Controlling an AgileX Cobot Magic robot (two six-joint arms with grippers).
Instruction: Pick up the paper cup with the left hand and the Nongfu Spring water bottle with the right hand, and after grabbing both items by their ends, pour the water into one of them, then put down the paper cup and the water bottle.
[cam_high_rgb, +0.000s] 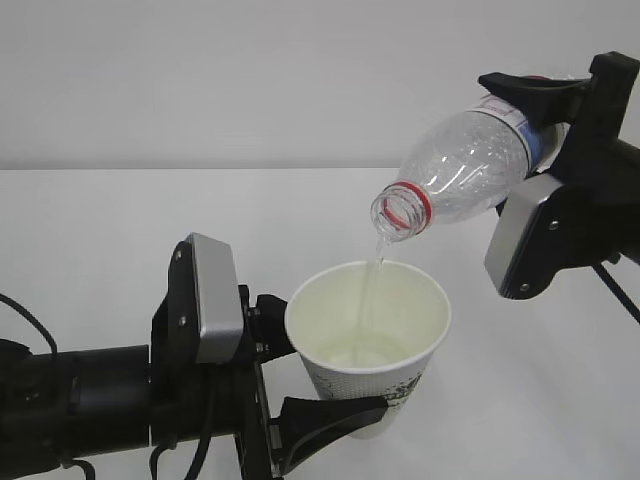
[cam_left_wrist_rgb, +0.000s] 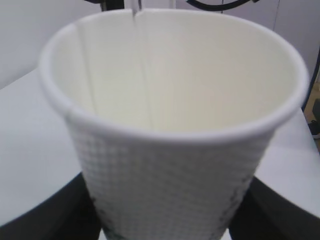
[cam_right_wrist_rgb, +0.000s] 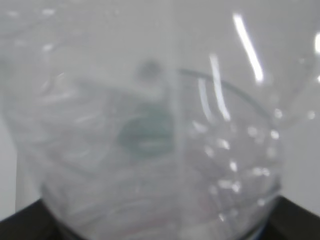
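The white paper cup is held upright above the table, my left gripper shut on its lower body. In the left wrist view the paper cup fills the frame, black fingers on either side of its base. My right gripper is shut on the labelled end of the clear Nongfu Spring water bottle, tilted mouth-down over the cup. A thin stream of water falls from the red-ringed neck into the cup, where a shallow pool lies. The right wrist view is filled by the blurred bottle.
The white table runs back to a pale wall. Both arms hold their loads in the air over its front half.
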